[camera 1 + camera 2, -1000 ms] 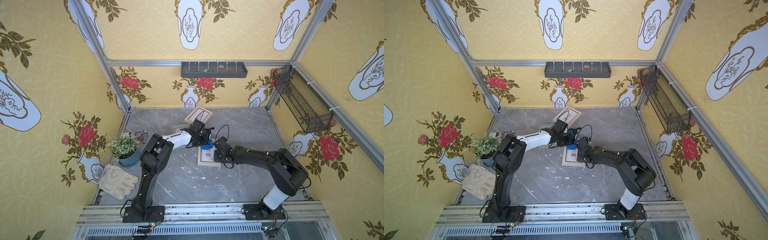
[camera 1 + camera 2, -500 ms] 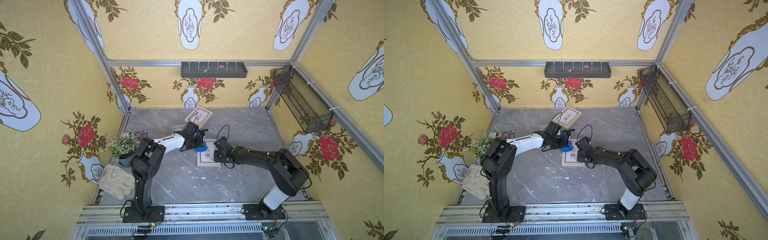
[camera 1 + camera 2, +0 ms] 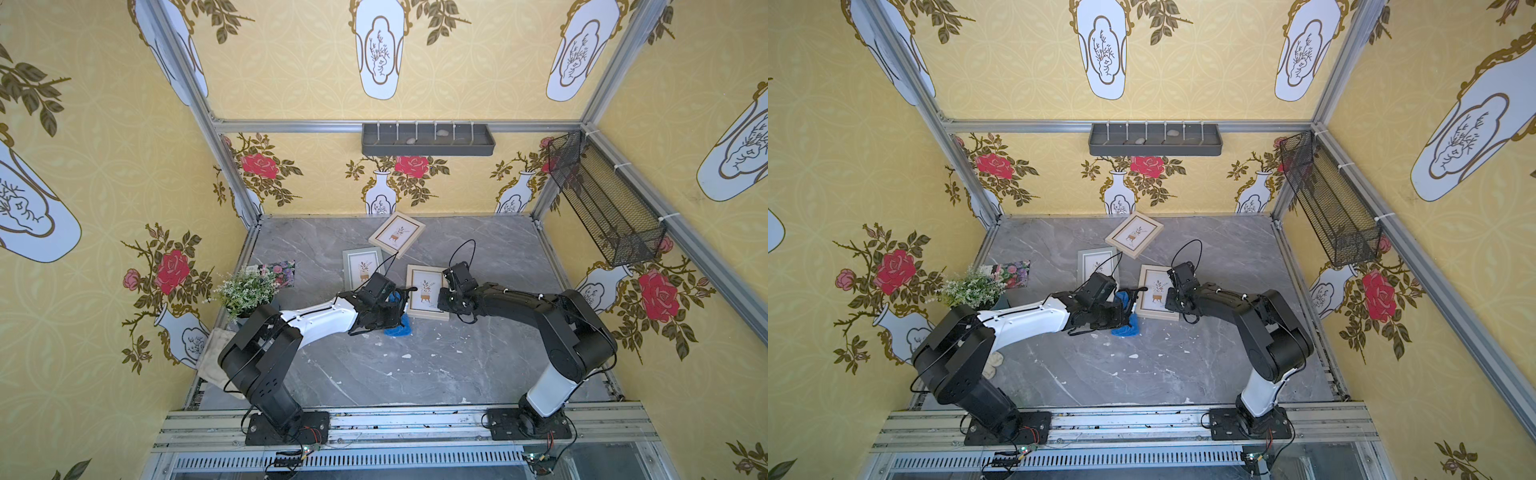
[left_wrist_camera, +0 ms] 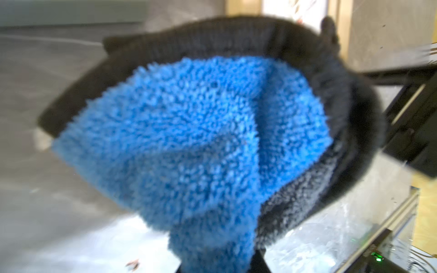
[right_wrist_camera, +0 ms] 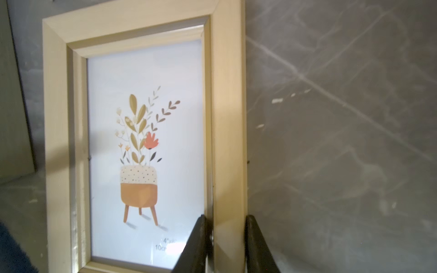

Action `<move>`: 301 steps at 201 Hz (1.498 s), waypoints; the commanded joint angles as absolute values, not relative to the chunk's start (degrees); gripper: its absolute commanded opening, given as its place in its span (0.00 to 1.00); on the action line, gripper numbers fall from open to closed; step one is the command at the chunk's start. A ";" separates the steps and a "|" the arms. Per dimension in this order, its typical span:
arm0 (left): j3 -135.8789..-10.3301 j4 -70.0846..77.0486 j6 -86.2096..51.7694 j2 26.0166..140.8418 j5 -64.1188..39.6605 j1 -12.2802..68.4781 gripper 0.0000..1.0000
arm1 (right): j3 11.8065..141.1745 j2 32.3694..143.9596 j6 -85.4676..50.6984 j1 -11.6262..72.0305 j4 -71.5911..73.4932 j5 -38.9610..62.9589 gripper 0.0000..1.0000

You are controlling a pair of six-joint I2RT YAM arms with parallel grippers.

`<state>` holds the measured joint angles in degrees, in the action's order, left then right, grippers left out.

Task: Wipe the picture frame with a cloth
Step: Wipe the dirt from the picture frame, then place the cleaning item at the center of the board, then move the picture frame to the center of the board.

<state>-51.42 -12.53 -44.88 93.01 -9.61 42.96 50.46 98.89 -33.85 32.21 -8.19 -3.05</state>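
the left tool [image 3: 392, 309] is shut tight on the bright-blue cloth [image 3: 397, 329], which hangs bunched from it just left of centre in both top views. the cloth's lower end reaches the grey marble table [image 3: 415, 374] or stops just above it; i cannot tell which. its upper folds sit just beside the left rail of the picture frame [image 3: 428, 291]. in the left wrist view the plush blue pile and black edge trim fill the middle, slightly blurred.

the picture frame lies at the centre of both top views. it has pale wood and a print of a plant in an orange pot on legs. the right tool [image 5: 225, 227] is narrowly closed on one long rail of it, one finger on the glass side and the other on the outer edge.

above it in the picture lie a grey-green frame [image 3: 361, 266] and a tilted pale frame [image 3: 397, 234]. a potted plant [image 3: 247, 289] stands at the table's left edge.
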 commanded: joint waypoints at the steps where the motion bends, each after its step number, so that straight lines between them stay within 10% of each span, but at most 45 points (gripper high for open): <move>1: -49.31 -13.36 -40.61 90.68 -9.14 42.98 0.00 | 50.32 100.26 -31.18 29.65 -15.44 -3.54 0.12; 92: -50.79 -15.00 -29.71 93.35 -13.68 44.29 0.07 | 50.96 96.26 -30.67 26.28 -15.66 -2.54 0.35; 136: -49.89 -15.14 -28.94 92.72 -10.33 45.00 0.49 | 49.77 92.35 -31.26 26.77 -16.76 -3.38 0.55; 208: -45.51 -13.65 -26.76 86.09 -6.87 45.09 0.83 | 49.34 89.14 -31.34 31.59 -18.16 -6.77 0.78; 215: -44.93 -13.37 -26.56 85.44 -6.64 45.09 1.00 | 49.31 88.92 -31.33 32.02 -18.15 -6.92 0.78; 301: -34.37 -4.90 -26.77 75.16 -7.51 45.18 1.00 | 51.37 87.08 -29.68 42.24 -15.13 -7.56 0.86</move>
<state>-37.01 -9.34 -26.65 77.54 -7.33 45.17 50.52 87.29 -30.96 39.66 -17.74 -7.64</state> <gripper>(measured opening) 0.999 0.850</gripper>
